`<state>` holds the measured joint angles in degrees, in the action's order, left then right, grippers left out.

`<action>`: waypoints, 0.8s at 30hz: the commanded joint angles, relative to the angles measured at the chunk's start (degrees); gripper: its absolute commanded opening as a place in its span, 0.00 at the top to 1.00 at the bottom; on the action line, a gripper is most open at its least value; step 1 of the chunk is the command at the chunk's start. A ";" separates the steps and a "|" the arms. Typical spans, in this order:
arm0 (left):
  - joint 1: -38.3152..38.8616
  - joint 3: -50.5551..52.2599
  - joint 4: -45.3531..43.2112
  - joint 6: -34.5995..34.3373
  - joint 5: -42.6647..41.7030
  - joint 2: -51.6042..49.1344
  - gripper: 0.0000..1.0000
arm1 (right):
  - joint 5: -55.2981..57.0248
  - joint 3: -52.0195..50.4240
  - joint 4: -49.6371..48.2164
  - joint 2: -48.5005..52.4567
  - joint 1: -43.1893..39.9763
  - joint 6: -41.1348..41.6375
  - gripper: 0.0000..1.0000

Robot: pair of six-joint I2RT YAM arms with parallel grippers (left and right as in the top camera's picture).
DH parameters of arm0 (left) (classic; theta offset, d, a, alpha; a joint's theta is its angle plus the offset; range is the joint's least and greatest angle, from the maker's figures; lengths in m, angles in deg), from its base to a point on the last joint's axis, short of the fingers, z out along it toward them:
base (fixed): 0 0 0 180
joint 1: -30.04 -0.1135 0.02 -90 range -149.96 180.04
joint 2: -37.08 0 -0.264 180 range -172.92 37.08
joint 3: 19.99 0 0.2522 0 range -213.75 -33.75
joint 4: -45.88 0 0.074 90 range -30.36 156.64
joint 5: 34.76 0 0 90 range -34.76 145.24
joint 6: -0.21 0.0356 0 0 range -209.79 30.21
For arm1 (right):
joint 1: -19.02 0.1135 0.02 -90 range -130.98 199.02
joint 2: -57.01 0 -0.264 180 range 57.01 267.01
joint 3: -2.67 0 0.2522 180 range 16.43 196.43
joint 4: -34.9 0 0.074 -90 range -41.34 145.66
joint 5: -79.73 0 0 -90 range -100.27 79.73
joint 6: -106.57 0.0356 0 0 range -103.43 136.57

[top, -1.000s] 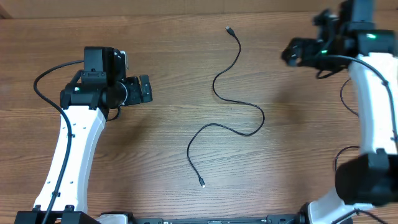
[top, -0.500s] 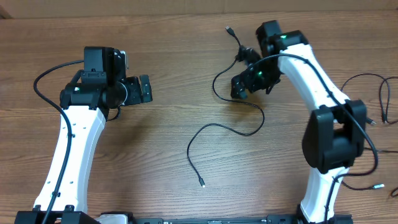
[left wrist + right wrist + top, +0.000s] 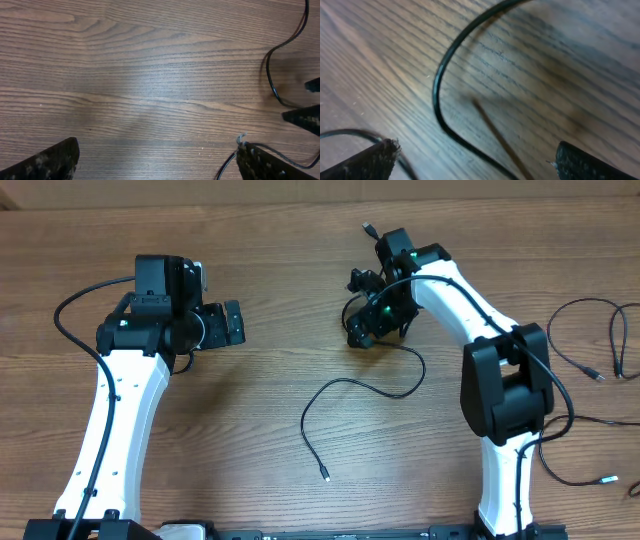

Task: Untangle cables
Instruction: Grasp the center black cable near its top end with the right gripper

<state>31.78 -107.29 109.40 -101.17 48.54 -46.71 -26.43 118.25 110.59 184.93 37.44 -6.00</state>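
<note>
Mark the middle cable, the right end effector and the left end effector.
middle cable (image 3: 304, 420), overhead view, on its leftmost bend.
right end effector (image 3: 480, 162), right wrist view, midway between fingertips.
left end effector (image 3: 238, 323), overhead view, midway between fingertips.

The left arm stretches from the near left toward the far side and bends right at the wrist. Its left gripper points right, fingers spread wide. The right arm reaches far and left, and its right gripper points down with the jaws wide apart.
</note>
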 commanded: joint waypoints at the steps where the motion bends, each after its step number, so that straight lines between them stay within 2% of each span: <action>1: -0.22 -0.48 -0.09 1.11 -0.37 0.63 0.00 | -0.48 -0.63 -0.44 2.01 0.28 -0.44 0.00; 5: -0.22 -0.48 -0.09 1.09 -0.37 0.63 0.00 | -0.48 -0.63 -0.37 3.17 0.28 -0.42 0.01; 8: -0.22 -0.48 -0.09 1.11 -0.37 0.63 0.00 | -0.46 -0.63 -0.35 3.74 0.28 -0.42 0.09; 12: -0.22 -0.48 -0.09 1.09 -0.37 0.63 0.00 | -0.46 -0.63 -0.37 3.89 0.28 -0.44 0.28; 22: -0.22 -0.48 -0.09 1.09 -0.37 0.63 0.00 | -0.44 -0.63 -0.15 3.89 0.28 -0.42 0.87; 24: -0.22 -0.48 -0.09 1.09 -0.37 0.63 0.00 | -0.39 -0.63 -0.13 3.89 0.26 -0.24 0.93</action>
<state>31.78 -107.29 109.40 -101.17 48.54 -46.71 -26.50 117.99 110.64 187.90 37.44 -6.00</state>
